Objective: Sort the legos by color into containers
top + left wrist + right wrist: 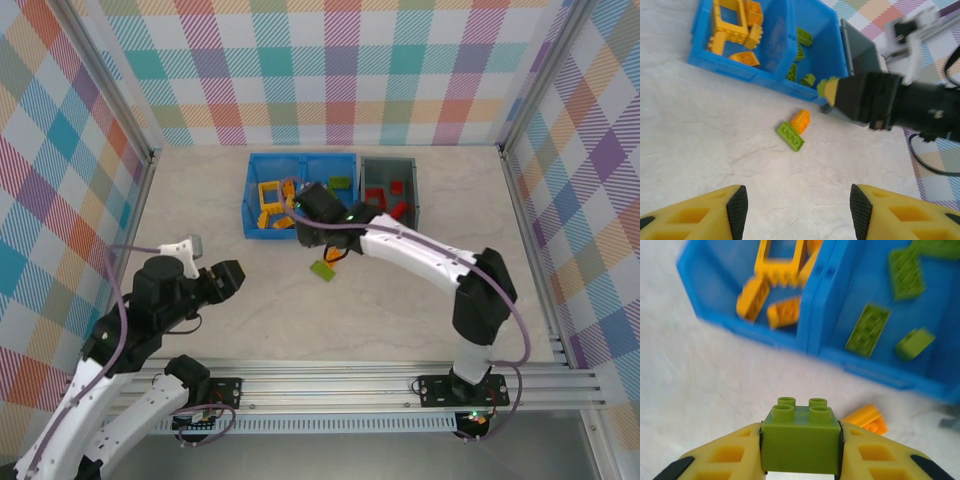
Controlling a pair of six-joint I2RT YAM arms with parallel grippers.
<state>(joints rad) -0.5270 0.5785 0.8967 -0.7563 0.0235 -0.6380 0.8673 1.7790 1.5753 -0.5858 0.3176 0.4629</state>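
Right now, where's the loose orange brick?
Left wrist view: the orange brick lies on the table beside a green brick, in front of the right compartment of the blue bin.

Glossy plastic lime brick [800,440] & blue bin [811,315], matt stone-look table [700,405].

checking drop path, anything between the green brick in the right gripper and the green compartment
Only the near wall of the blue bin lies between the green brick and the green compartment; nothing else visible.
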